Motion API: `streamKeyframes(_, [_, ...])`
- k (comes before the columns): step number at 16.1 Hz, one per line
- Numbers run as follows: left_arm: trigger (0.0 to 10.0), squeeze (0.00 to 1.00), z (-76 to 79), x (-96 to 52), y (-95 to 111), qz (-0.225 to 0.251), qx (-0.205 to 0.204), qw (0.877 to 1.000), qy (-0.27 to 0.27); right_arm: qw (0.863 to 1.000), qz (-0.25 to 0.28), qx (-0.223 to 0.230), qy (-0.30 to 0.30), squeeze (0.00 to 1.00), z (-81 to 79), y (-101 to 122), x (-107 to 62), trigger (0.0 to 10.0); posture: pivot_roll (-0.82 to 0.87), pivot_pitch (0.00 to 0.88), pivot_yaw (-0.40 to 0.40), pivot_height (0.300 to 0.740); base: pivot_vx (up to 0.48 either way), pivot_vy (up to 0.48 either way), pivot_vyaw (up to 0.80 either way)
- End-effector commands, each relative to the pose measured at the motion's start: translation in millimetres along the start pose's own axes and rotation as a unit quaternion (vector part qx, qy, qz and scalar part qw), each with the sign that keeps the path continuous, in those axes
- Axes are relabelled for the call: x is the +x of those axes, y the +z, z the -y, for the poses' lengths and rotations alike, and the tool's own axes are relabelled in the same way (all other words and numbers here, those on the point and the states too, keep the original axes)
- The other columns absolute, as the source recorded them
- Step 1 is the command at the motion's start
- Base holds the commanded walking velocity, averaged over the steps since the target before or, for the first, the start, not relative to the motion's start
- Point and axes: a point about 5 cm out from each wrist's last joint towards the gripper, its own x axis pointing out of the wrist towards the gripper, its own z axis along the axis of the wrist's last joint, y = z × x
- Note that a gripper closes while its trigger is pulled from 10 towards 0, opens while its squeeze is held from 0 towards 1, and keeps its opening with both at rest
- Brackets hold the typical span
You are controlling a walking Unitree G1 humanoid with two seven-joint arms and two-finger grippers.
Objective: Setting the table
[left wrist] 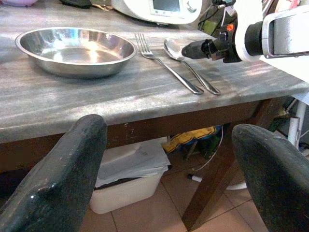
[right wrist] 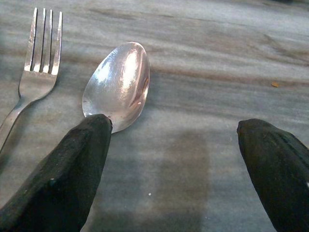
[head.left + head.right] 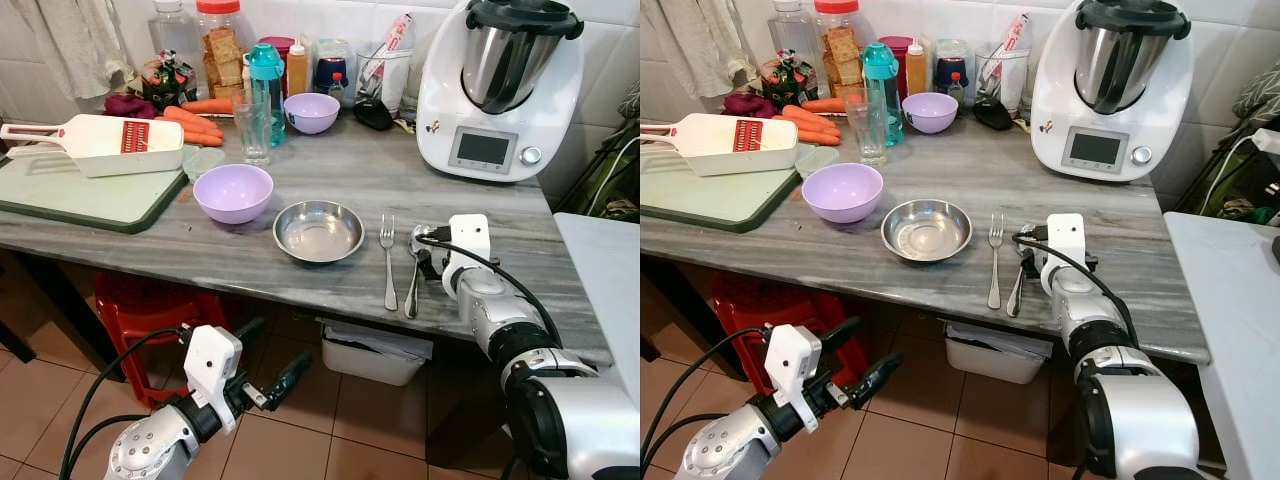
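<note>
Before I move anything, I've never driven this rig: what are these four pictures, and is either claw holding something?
Two pictures come from the humanoid robot's head, looking down at the grey stone-topped table. The other two come from cameras on its wrists, looking along each gripper's black fingers. On the table lie a round steel bowl, a steel fork and a steel spoon, with a lilac plastic bowl to the robot's left. The right gripper hovers open at the spoon, one finger by its bowl, gripping nothing. The left gripper is held open in front of the table edge, empty.
</note>
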Motion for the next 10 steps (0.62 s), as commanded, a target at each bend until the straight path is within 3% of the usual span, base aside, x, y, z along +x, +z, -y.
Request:
streamKeyframes(1, [10.0, 0.0, 1.8, -1.1, 2.3, -0.001, 0.008, 1.0, -0.002, 1.0, 0.001, -0.001, 0.003, 0.0, -1.7, 5.5, 0.7, 10.0, 0.13, 0.0, -0.045, 0.74, 0.0, 0.0, 0.0])
streamKeyframes(6, [10.0, 0.0, 1.1, -1.0, 2.2, -0.001, 0.01, 1.0, 0.0, 0.999, 0.034, 0.014, -0.015, 0.0, 1.8, 12.3, 0.1, 10.0, 0.13, 0.0, -0.047, 0.74, 0.0, 0.0, 0.0])
streamKeyframes(10, [10.0, 0.0, 1.3, 0.7, 1.6, -0.001, 0.009, 1.0, -0.001, 0.999, 0.011, 0.002, -0.046, 0.0, 10.7, -4.9, -1.4, 10.0, 0.13, 0.0, -0.045, 0.74, 0.0, 0.0, 0.0])
